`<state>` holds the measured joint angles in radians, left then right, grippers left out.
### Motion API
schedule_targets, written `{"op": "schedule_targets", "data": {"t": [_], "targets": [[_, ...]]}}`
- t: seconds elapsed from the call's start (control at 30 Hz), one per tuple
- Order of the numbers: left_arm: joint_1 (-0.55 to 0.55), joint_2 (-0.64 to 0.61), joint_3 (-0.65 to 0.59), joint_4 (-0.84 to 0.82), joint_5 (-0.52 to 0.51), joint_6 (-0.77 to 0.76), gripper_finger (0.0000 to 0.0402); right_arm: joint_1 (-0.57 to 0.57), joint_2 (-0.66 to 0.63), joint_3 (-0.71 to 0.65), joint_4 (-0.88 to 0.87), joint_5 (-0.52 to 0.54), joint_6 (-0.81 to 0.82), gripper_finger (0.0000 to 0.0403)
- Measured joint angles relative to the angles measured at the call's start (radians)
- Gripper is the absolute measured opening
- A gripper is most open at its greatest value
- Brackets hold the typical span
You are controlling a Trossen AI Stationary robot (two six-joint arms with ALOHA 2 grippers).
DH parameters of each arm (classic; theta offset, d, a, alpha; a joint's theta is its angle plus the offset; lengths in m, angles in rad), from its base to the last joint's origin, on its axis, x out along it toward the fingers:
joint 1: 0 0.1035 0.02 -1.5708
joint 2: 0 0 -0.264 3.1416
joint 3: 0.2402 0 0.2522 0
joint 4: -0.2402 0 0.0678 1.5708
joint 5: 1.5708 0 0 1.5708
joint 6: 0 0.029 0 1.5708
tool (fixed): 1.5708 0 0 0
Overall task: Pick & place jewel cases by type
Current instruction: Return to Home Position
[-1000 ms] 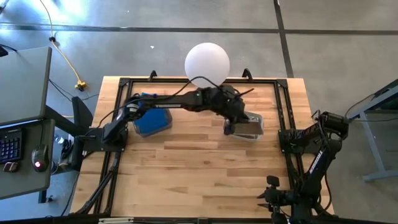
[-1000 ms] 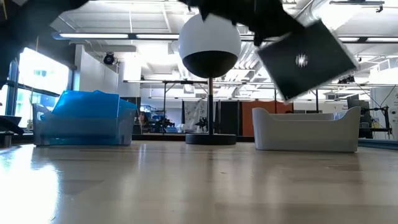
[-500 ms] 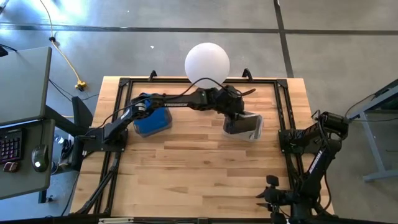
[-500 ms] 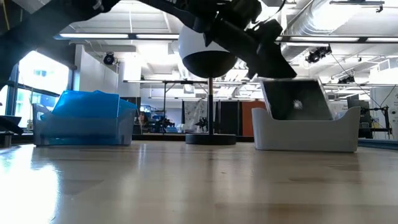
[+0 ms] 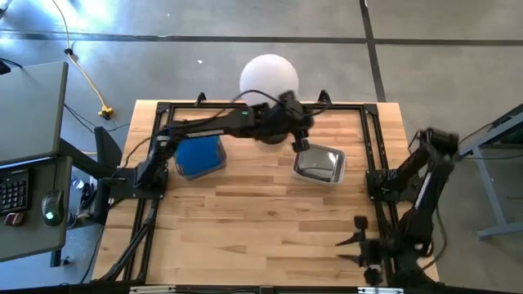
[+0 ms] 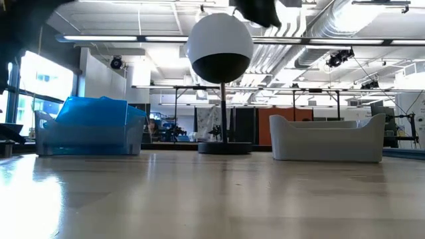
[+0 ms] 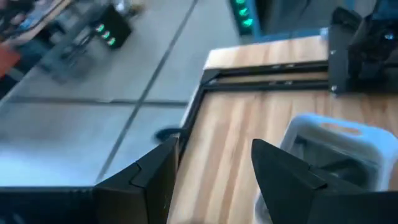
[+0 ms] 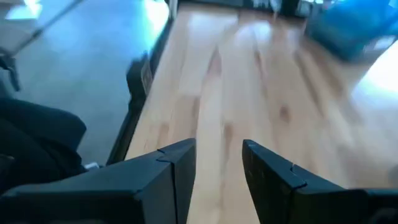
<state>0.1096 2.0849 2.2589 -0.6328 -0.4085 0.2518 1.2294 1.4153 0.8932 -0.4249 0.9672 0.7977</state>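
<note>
1. High view: the left arm (image 5: 214,126) reaches from its base at the worktop's (image 5: 245,220) left edge along the far edge. The left gripper (image 5: 297,144) hangs over the far-left corner of the grey tub (image 5: 337,168), which sits toward the far-right corner. The blue jewel cases (image 5: 202,157) lie in the other tub under the arm, toward the far-left corner. The right arm (image 5: 425,175) is folded at the right edge, and the right gripper (image 5: 350,240) points inward near the near-right corner. We cannot judge either finger gap from here.
2. Low view: only a dark part of the left arm (image 6: 260,10) shows, high above the table. The blue jewel cases (image 6: 93,107) stand in the other tub (image 6: 86,143). The grey tub (image 6: 329,143) stands apart from it.
3. Left wrist view: the left gripper (image 7: 211,169) is about half open and grasps nothing. The grey tub (image 7: 336,132) lies just past one finger. The dark flat shapes inside it look to us like the dark jewel cases (image 7: 323,163).
4. Right wrist view: the right gripper (image 8: 217,163) has a narrow gap between its fingers and is empty over bare wood. The blue jewel cases (image 8: 354,26) are far off.
</note>
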Motion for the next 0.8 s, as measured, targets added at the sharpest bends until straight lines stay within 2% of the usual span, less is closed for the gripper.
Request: {"op": "schedule_targets", "data": {"t": [0.07, 0.13, 0.2, 0.27, 0.33, 0.37, 0.47, 0.53, 0.63, 0.7, 0.73, 0.8], "targets": [[-0.025, -0.09, 0.0, -0.118, -0.09, -0.035, 0.0199, -0.004, -0.112, 0.0, -0.051, 0.026, -0.067, 0.0126], [-0.044, -0.183, 0.002, -0.199, -0.125, -0.079, 0.0199, -0.008, -0.22, 0.001, -0.105, 0.051, -0.128, 0.0126], [-0.069, -0.271, 0.003, -0.326, -0.11, -0.148, 0.0199, -0.011, -0.321, -0.006, -0.146, 0.058, -0.17, 0.0126], [-0.097, -0.345, -0.002, -0.474, -0.051, -0.231, 0.0199, -0.016, -0.419, -0.046, -0.132, 0.038, -0.179, 0.0126], [-0.133, -0.415, -0.035, -0.603, -0.005, -0.311, 0.0199, -0.027, -0.508, -0.124, -0.06, -0.01, -0.188, 0.0126], [-0.16, -0.447, -0.071, -0.633, -0.017, -0.353, 0.0199, -0.033, -0.551, -0.182, 0.008, -0.02, -0.22, 0.0125], [-0.265, -0.55, -0.249, -0.63, -0.134, -0.481, 0.0199, -0.061, -0.663, -0.39, 0.322, -0.075, -0.421, 0.0122], [-0.348, -0.617, -0.398, -0.591, -0.21, -0.553, 0.0199, -0.099, -0.736, -0.524, 0.609, -0.218, -0.611, 0.0122], [-0.486, -0.732, -0.649, -0.498, -0.377, -0.674, 0.0199, -0.168, -0.841, -0.686, 0.963, -0.562, -0.861, 0.0121], [-0.568, -0.818, -0.804, -0.439, -0.459, -0.765, 0.0199, -0.206, -0.924, -0.755, 1.073, -0.737, -0.927, 0.0121], [-0.605, -0.865, -0.879, -0.419, -0.496, -0.809, 0.0199, -0.219, -0.971, -0.779, 1.082, -0.783, -0.933, 0.0121], [-0.67, -0.952, -1.015, -0.354, -0.535, -0.872, 0.0199, -0.241, -1.061, -0.813, 1.051, -0.792, -0.923, 0.0121]]}}
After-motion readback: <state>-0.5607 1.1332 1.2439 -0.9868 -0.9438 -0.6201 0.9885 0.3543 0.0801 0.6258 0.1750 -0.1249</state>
